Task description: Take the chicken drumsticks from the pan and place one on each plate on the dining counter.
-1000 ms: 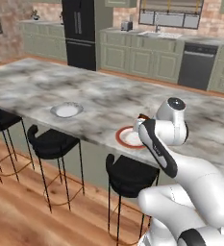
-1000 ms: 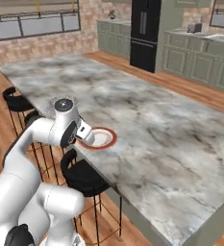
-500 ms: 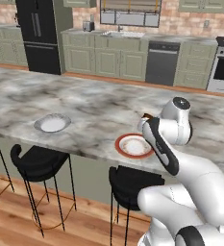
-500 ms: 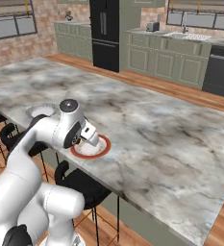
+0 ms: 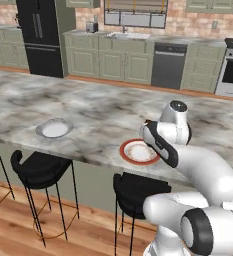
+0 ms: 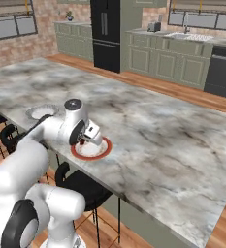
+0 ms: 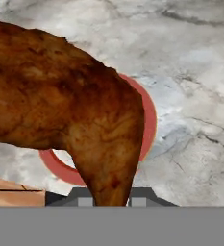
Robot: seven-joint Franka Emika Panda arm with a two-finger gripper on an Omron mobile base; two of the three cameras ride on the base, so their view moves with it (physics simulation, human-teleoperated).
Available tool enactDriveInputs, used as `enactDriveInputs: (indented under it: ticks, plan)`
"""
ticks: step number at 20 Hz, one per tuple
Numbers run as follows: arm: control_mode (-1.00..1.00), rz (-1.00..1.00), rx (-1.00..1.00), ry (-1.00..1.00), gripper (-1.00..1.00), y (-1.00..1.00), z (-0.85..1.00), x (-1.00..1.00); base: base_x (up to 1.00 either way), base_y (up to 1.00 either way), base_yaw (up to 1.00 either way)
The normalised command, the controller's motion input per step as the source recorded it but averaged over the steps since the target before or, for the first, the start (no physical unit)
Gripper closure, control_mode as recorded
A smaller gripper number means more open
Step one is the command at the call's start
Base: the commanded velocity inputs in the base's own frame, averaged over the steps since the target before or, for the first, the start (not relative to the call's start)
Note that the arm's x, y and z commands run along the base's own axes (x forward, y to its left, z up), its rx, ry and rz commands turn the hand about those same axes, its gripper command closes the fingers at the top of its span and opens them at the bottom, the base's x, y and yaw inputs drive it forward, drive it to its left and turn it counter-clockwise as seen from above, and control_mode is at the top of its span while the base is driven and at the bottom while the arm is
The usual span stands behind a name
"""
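- Compared with 0.5 s ago, both base views show the island in the same place, so the base is standing still; the gripper keeps its place above the red-rimmed plate.
- Held between the fingers is the reddish-brown drumstick; in the hand view its narrow end goes down between the 2 tips at 6 o'clock, so the fingers are clenched on it.
- In the hand view the red rim curves out from behind the meat at about 3 o'clock, and the marbled top lies all around.
- In the right base view the drumstick is a small dark piece under the hand, over the plate; I cannot tell if it touches the plate.
- On the dining counter the plain grey-white plate lies well apart, at 9 o'clock of the red-rimmed one, near the front edge.
- Under that edge stand 3 black stools.
- At 12 o'clock, far behind, stands a black refrigerator.
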Motion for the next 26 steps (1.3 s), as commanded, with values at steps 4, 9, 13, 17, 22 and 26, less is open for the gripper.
enactDriveInputs:
  ticks: [4,9,13,17,22,26]
  plan:
    - [-1.0,0.0,-0.13,0.24,1.0,0.25,-0.25,0.97,0.0,0.0,0.0]
    - [-1.0,0.0,-0.04,0.2,1.0,0.1,-0.29,0.36,0.0,0.0,0.0]
    - [-1.0,0.0,0.0,0.09,1.0,0.01,-0.42,0.2,0.0,0.0,0.0]
    - [-1.0,0.0,0.0,0.0,1.0,-0.09,-0.45,0.16,0.0,0.0,0.0]
    - [-1.0,0.0,0.0,0.0,1.0,-0.02,-0.56,0.18,0.0,0.0,0.0]
    - [-1.0,0.0,0.0,0.0,1.0,0.0,-0.58,0.2,0.0,0.0,0.0]
